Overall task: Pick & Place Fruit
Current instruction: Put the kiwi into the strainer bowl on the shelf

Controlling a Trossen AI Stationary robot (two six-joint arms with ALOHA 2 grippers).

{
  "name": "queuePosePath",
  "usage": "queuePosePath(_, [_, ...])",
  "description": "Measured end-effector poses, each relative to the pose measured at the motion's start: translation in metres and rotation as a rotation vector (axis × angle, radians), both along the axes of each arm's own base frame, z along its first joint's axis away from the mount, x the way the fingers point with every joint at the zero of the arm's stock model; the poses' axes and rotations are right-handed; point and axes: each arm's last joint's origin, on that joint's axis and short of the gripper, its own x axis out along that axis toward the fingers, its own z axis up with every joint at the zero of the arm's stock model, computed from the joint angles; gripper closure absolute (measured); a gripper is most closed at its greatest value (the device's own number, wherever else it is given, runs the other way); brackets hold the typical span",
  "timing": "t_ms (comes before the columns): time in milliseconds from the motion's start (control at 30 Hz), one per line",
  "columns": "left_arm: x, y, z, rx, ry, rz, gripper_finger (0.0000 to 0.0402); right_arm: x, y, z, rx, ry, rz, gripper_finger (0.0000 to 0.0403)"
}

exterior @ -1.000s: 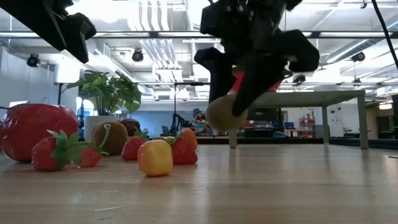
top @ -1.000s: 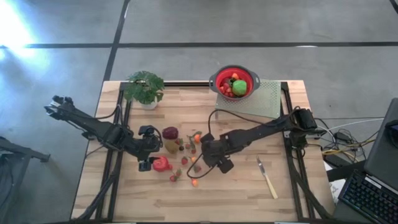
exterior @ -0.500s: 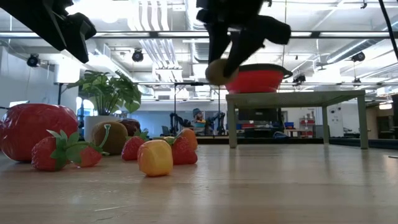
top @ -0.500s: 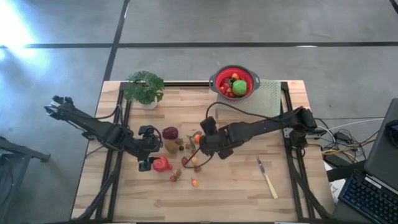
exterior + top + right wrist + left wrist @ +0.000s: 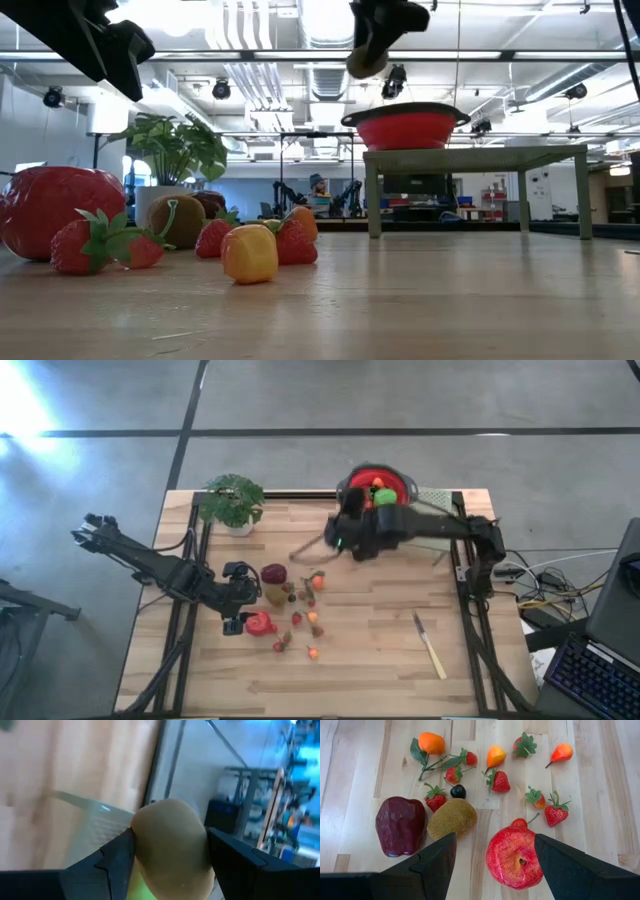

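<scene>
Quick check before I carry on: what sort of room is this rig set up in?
Probably a robotics lab or workshop. The low view shows exposed ceiling ducts and an open hall behind the wooden table; the high view shows a bare concrete floor and a laptop alongside.

You can't make out the right gripper [image 5: 352,532] from above: it's a motion-smeared dark blob beside the red bowl [image 5: 399,482], part of which it hides. In low view the gripper [image 5: 368,55] is cut off by the top edge, only its tip w/ a pale fruit [image 5: 364,64] showing. Right wrist view is blurred; the fruit's [image 5: 170,845] underside runs off-frame. The small fruits [image 5: 305,615] on the table are too tiny overhead to tell apart.
</scene>
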Motion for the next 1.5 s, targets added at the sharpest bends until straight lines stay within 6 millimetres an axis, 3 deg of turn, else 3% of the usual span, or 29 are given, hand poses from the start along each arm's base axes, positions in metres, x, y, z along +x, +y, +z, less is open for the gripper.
queuePosePath(167, [0.0, 0.0, 0.0, 0.0, 0.0, 0.0, 0.0128, -0.024, -0.049, 0.037, 0.028, -0.129, -0.148, 0.0178])
queuePosePath(300, [0.0, 0.0, 0.0, 0.0, 0.0, -0.001, 0.0128, -0.048, -0.088, 0.054, 0.206, -0.268, -0.227, 0.0178])
queuePosePath(467, [0.0, 0.0, 0.0, 0.0, 0.0, 0.0, 0.0128, -0.065, -0.131, 0.051, 0.486, -0.393, -0.268, 0.0182])
queuePosePath(733, [0.0, 0.0, 0.0, 0.0, 0.0, 0.0, 0.0128, -0.09, -0.179, 0.026, 0.518, -0.374, -0.473, 0.0184])
queuePosePath(1000, [0.0, 0.0, 0.0, 0.0, 0.0, 0.0, 0.0128, -0.108, -0.203, 0.008, 0.546, -0.389, -0.652, 0.0184])
queuePosePath(1500, [0.0, 0.0, 0.0, 0.0, 0.0, 0.0, 0.0128, -0.109, -0.204, -0.02, 0.6, -0.314, -0.736, 0.0175])
